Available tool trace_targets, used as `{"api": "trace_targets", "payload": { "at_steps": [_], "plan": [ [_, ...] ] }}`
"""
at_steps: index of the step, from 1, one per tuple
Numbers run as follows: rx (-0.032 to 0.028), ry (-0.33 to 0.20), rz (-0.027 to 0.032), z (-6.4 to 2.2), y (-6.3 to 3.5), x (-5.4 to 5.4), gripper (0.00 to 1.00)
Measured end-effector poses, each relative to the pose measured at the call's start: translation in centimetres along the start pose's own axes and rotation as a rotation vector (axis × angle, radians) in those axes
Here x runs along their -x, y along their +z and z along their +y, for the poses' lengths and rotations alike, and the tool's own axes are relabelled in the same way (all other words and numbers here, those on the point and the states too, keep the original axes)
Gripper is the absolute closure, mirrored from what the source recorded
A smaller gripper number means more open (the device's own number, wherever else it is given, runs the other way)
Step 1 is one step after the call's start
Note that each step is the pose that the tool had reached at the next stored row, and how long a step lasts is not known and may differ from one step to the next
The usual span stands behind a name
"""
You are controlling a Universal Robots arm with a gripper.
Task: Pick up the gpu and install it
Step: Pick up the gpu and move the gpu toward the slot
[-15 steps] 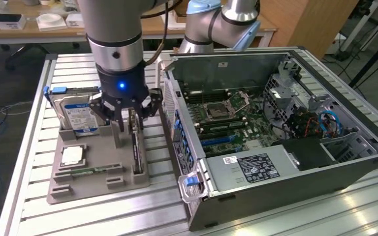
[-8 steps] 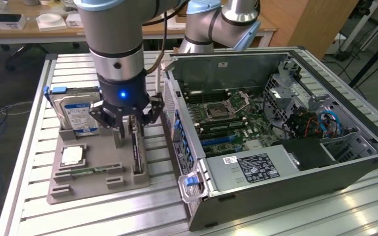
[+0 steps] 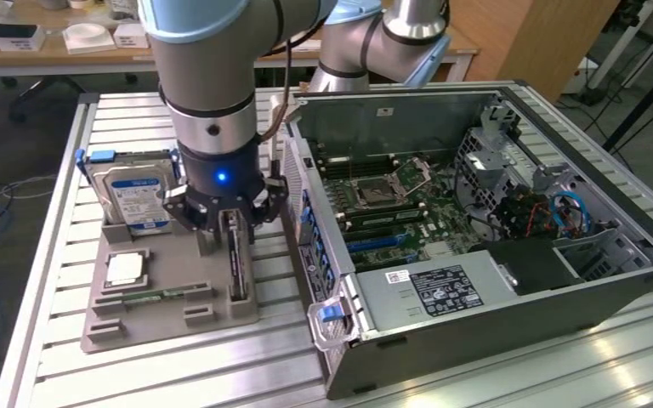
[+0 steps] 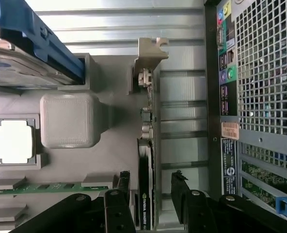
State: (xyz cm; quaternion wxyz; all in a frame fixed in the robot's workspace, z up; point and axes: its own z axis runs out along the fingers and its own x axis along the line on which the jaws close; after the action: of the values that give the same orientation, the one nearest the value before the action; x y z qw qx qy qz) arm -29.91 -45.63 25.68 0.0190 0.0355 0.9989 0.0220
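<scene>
Pincer, exterior view: positioned low over the grey holder tray, jaws spread and set astride the upper edge of the gpu; nothing is gripped. The gpu is stood on its long edge in a slot of the tray, on the side nearest the computer case. The case is laid open on the slatted metal table, at the exterior view's right. Also held in the tray: a hard drive, upright in a blue carrier; a processor, flat; a memory stick, on its long edge.

Wrist view: the pincer is seen released, with black fingertips placed one on each side of the gpu and a gap left on both sides. The card's silvery bracket is found at the end far from the fingers. Processor, memory stick, hard drive and the case's perforated rear panel are recorded around it.
</scene>
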Motion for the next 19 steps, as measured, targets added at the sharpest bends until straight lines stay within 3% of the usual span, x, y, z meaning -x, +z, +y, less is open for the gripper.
{"api": "trace_targets", "payload": {
  "at_steps": [12,19],
  "plan": [
    [0.0004,-0.011,0.0032,-0.37,2.08,-0.2,0.53],
    [0.0003,-0.011,0.0035,-0.4,2.37,-0.4,0.53]
  ]
}}
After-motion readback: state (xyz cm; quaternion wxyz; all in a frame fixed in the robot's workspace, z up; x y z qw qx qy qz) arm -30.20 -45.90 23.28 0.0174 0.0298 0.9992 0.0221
